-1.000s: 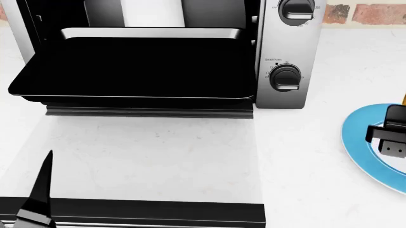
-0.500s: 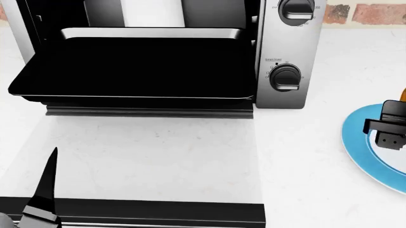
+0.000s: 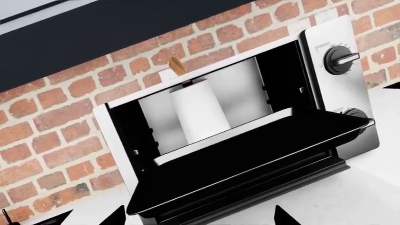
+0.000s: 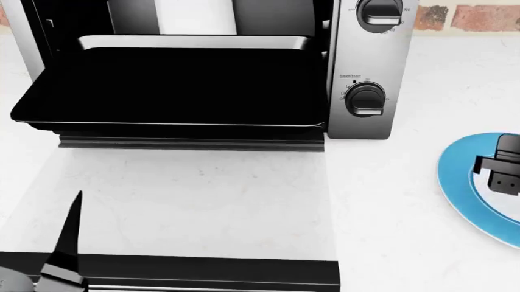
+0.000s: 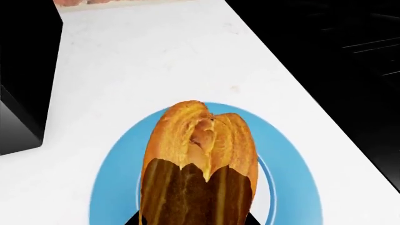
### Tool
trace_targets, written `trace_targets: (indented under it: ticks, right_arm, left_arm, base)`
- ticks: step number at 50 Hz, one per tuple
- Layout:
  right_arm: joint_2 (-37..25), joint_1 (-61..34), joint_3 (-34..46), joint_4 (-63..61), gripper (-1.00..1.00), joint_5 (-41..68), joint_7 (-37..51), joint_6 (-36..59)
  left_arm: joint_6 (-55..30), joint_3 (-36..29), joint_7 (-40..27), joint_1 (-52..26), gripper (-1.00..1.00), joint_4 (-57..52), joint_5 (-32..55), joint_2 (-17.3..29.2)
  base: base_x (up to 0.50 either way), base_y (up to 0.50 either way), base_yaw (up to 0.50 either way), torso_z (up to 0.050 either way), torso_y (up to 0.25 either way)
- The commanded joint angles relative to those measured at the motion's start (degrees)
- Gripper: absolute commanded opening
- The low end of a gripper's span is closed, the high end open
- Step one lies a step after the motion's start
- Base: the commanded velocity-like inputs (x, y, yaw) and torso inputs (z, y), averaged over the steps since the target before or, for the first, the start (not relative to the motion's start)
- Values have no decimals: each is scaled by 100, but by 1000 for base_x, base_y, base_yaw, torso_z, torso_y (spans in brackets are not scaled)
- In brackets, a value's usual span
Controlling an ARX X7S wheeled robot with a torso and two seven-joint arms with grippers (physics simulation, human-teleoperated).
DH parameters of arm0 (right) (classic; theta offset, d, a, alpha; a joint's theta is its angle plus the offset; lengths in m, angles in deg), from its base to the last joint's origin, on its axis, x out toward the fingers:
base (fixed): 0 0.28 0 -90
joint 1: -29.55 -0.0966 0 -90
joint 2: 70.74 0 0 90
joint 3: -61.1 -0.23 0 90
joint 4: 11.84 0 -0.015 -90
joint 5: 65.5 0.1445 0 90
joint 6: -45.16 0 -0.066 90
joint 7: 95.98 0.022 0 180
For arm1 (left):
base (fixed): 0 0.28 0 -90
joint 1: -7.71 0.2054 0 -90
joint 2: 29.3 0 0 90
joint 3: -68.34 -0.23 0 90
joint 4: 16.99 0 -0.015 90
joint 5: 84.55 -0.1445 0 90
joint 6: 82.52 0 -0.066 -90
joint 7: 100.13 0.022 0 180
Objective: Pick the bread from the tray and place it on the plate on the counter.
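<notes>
Head view first: the right gripper [image 4: 505, 173] sits over the plate [image 4: 463, 182] at the right edge of the counter [image 4: 243, 194], partly cut off by the frame, so whether its jaws grip or gape I cannot tell. Right wrist view gives the answer on the bread [image 5: 198, 154]: golden loaf, split crust up, held above the plate's [image 5: 119, 187] white centre with the blue rim showing on both sides, its near end in shadow. Toaster oven [image 4: 366, 67] stands at the back of the counter, door dropped open, the tray [image 4: 162, 91] pulled forward and bare, well apart from the plate. Two black knobs [image 4: 366, 100] face the front. Left gripper [image 4: 65, 243] hovers low at the counter's near left edge, one dark finger showing, its spread unclear. Left wrist view catches a paper towel roll [image 3: 196, 115] standing inside the oven against the brick wall [image 3: 56, 108].
</notes>
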Motion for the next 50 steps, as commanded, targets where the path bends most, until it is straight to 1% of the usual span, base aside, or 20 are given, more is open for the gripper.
trace_targets:
  ticks: [1, 17, 18, 25, 36, 41, 50]
  right_arm:
    - [227, -116, -14, 545, -100, -347, -346, 70]
    - [368, 19, -3, 926, -100, -382, -560, -18]
    - [358, 24, 3, 927, 100, -401, -539, -31]
    - [226, 69, -85, 772, 100, -320, -452, -111]
    - [-53, 177, -185, 293, 100, -253, -242, -259]
    - [-495, 194, -415, -692, 100, -175, -19, -606]
    - [-1006, -19, -620, -1833, 100, -132, 324, -624]
  left_arm:
    - [-179, -13, -98, -130, 100, -2, 141, -132]
    - [-373, 47, -190, -401, 100, -30, 398, -227]
    - [-378, 44, -202, -401, 100, -45, 398, -231]
    - [-329, 43, -272, -345, 100, -144, 377, -129]
    - [-290, 16, -304, -309, 100, -196, 342, -100]
    - [-228, 0, -284, -247, 100, -178, 276, -67]
    - [-120, -24, -244, -171, 100, -179, 160, -33]
  base:
    - [0, 0, 0, 0, 0]
    - [0, 0, 0, 0, 0]
    - [0, 0, 0, 0, 0]
    - [0, 0, 0, 0, 0]
    - [0, 0, 0, 0, 0]
    - [0, 0, 0, 0, 2]
    - [0, 0, 0, 0, 0]
